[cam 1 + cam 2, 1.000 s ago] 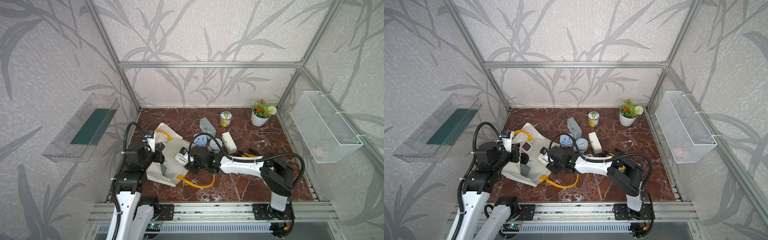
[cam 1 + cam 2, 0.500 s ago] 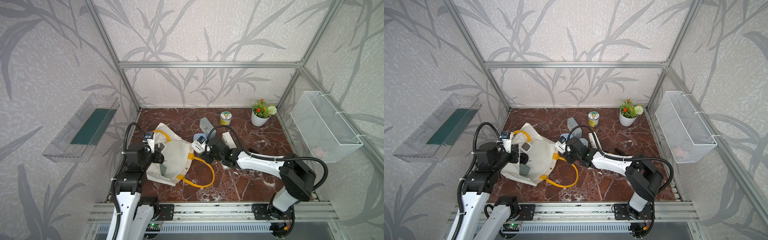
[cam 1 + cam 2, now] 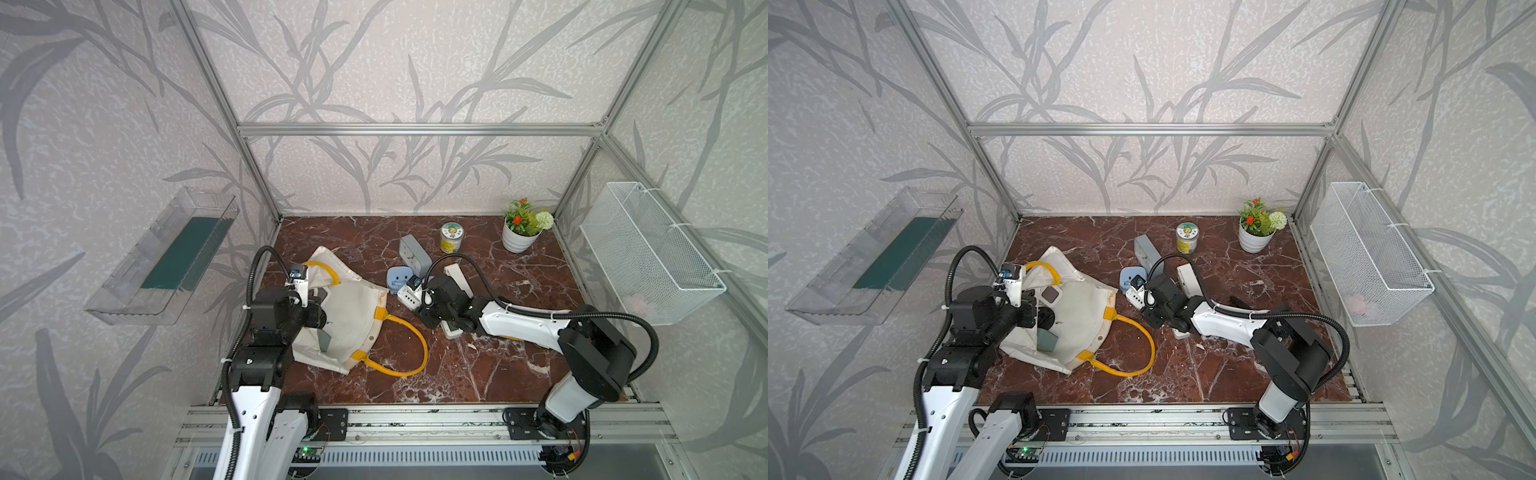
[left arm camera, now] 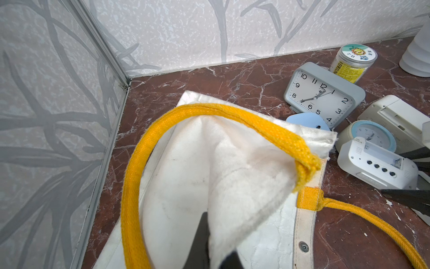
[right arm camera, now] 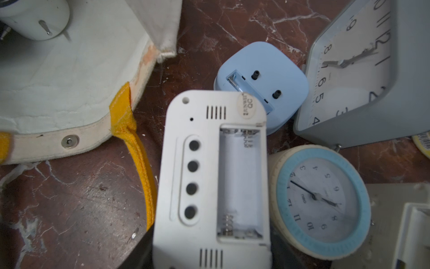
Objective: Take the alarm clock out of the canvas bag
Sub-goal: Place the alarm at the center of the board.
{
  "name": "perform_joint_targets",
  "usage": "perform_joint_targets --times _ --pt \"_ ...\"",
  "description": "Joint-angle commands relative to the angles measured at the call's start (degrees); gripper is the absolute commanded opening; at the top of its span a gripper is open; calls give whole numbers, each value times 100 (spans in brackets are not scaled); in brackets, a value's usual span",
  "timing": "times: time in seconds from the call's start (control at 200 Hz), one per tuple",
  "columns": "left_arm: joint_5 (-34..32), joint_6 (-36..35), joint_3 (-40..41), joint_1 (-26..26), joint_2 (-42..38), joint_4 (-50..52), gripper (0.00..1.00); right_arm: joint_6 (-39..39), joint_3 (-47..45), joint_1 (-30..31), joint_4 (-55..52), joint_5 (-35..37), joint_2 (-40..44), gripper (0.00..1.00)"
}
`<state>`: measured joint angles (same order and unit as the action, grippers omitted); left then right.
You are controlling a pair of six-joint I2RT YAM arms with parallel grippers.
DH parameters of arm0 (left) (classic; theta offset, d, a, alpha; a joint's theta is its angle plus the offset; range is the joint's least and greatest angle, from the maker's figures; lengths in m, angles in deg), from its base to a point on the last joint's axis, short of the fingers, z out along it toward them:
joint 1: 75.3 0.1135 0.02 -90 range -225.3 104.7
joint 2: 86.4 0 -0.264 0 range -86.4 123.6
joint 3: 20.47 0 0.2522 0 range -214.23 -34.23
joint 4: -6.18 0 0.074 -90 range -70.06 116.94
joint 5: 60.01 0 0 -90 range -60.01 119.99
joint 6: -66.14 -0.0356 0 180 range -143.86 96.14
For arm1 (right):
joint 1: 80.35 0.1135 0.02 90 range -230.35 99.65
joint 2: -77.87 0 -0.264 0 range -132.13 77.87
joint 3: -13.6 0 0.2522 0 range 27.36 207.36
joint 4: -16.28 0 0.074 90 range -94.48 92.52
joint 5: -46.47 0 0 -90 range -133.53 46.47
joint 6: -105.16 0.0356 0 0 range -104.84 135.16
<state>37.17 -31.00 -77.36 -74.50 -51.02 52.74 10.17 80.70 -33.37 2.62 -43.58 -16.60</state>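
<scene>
Right tool [image 5: 209, 246] half-open around white clock [image 5: 209, 163]

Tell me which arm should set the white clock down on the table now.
Right. The right gripper grips the white clock, outside the bag and beside the round clock. The left gripper is shut on the bag's cloth, so it is occupied.

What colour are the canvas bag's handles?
The handles are yellow, clearest in the left wrist view.
</scene>
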Motion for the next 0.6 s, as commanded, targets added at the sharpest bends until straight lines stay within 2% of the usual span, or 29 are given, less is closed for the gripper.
perform_joint_targets --times 0.0,0.595 --pt "-154 -174 -160 -2 -23 213 0 -106 -37 3 -186 -1 -59 39" --pt "-19 -49 -121 -9 5 34 0 -153 77 13 -694 -68 -471 43"
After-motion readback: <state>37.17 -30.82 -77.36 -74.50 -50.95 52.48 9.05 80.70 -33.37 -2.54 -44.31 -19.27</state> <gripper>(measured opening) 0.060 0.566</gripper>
